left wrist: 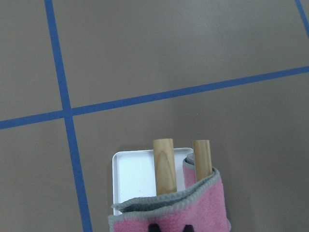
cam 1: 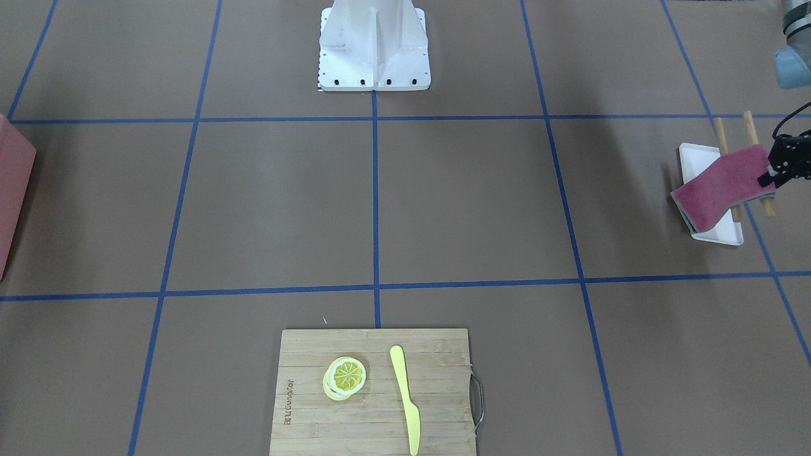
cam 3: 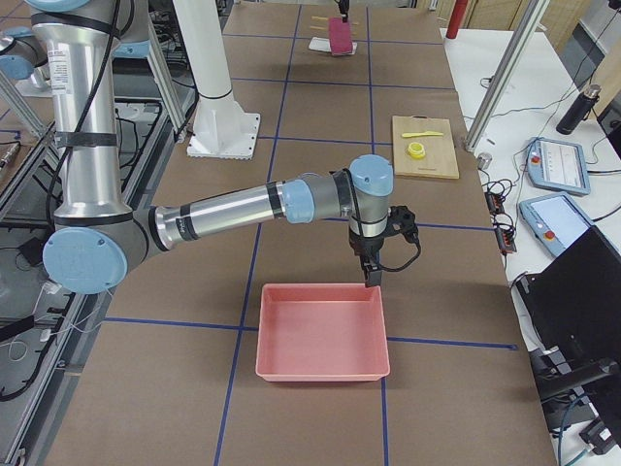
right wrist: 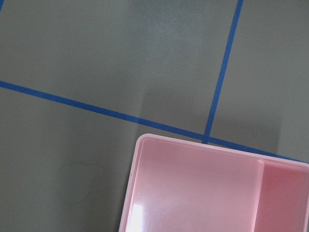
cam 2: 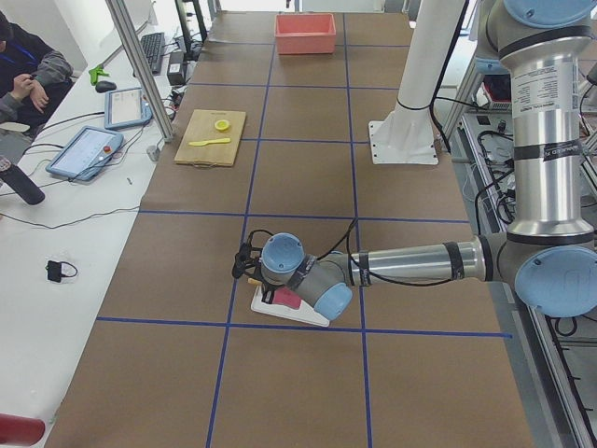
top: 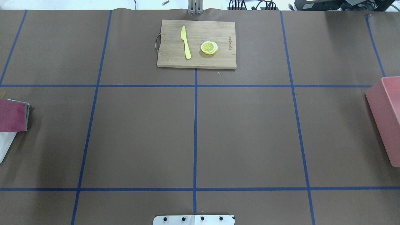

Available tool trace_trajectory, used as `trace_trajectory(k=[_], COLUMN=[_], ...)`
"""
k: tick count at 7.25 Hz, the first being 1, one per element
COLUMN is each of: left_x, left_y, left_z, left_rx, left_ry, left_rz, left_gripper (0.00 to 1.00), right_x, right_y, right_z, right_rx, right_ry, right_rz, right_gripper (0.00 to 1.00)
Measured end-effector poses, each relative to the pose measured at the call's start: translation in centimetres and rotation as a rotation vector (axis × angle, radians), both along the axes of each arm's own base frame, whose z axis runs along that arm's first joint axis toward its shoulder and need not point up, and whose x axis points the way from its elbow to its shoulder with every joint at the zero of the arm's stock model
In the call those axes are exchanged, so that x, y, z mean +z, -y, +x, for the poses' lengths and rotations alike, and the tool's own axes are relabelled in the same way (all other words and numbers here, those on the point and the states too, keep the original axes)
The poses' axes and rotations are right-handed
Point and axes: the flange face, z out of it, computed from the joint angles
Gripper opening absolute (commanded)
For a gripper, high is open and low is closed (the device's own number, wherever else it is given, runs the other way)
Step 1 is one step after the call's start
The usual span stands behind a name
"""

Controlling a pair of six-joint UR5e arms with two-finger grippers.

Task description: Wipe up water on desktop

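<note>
The desktop (cam 1: 469,202), brown and crossed by blue tape, fills the whole table under both arms. No water is plain on it. The right wrist view catches only a faint rounded outline (right wrist: 72,186) beside the bin's corner, and I cannot tell whether it is wet.

At the robot's left end the left gripper (cam 1: 774,172) pinches one edge of a pink cloth (cam 1: 719,187). The cloth slopes down from it over a white tray (cam 1: 694,158) and two wooden rods (cam 1: 751,126). The front view's edge cuts off most of that gripper. In the left wrist view only two dark fingertips (left wrist: 154,226) peek out of the cloth. The overhead view shows just a corner of cloth and tray.

At the other end the right gripper (cam 3: 373,280) hangs over the far rim of a pink bin (top: 379,103). Only the side view shows it, so I cannot tell how its fingers stand.

On the operators' side a cutting board (cam 1: 437,405) carries lemon slices (cam 1: 346,375) and a yellow knife (cam 1: 405,396), lying apart. The front view cuts off the board's near edge.
</note>
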Motion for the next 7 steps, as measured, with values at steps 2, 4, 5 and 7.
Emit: trace_trajectory(k=[2,4,5,7], left_x=[-0.07,-0.15,-0.18,-0.29], left_y=[-0.02,0.08,0.14,0.3], left_z=[0.03,0.01,-0.02,-0.18], left_rx=[0.006,0.006,0.004,-0.001], left_ry=[-0.009,-0.009,-0.008,-0.006], left_rz=[0.0,0.002,0.003,0.006], left_gripper=[0.23,0.0,0.0,0.0], right_x=[0.0,-0.04,-0.07,-0.09], right_y=[0.0,-0.01,-0.01,-0.01], right_z=[0.0,0.0,-0.01,-0.02], right_rx=[0.0,0.0,0.0,0.0], right_ry=[0.0,0.0,0.001,0.003], right_rz=[0.0,0.0,0.0,0.0], right_gripper=[1.0,1.0,1.0,1.0])
